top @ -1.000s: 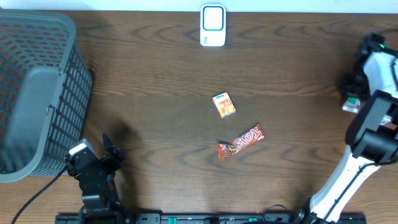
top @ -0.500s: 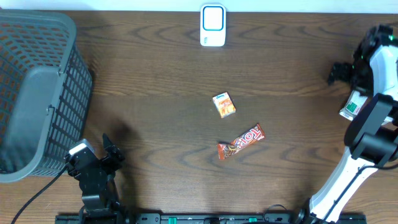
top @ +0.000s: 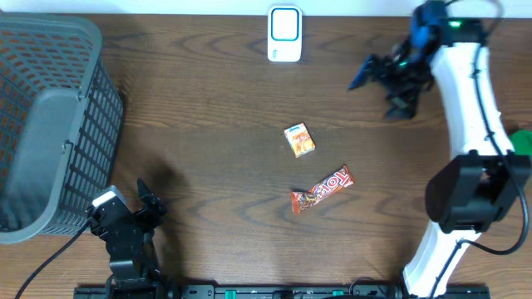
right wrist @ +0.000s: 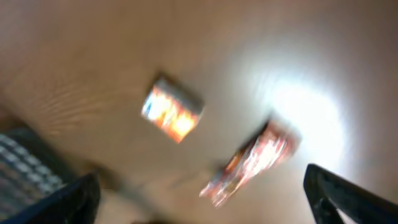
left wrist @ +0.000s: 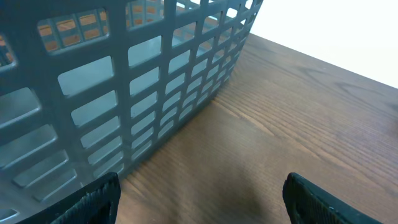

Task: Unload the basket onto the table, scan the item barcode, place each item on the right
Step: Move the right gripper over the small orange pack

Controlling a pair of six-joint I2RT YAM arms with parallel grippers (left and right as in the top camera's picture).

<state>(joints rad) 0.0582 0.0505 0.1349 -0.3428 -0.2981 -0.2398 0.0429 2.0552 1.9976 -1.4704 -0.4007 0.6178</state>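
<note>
Mock shop checkout is indicated by a barcode scanner (top: 284, 33), grey shopping basket (top: 41, 124), snack box (top: 299, 139) and candy bar (top: 322, 189) laid out on a wood surface (top: 208, 108).

Right arm (top: 474, 91): white links, black joints, blue housing behind the black right end effector (top: 378, 90); left arm (top: 125, 237) black, with trailing cable (top: 50, 249)

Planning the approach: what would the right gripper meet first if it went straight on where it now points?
Likely the small orange box, nearest the line between the right gripper's open fingers; the candy bar sits right of it. Blur leaves depth unclear.
</note>
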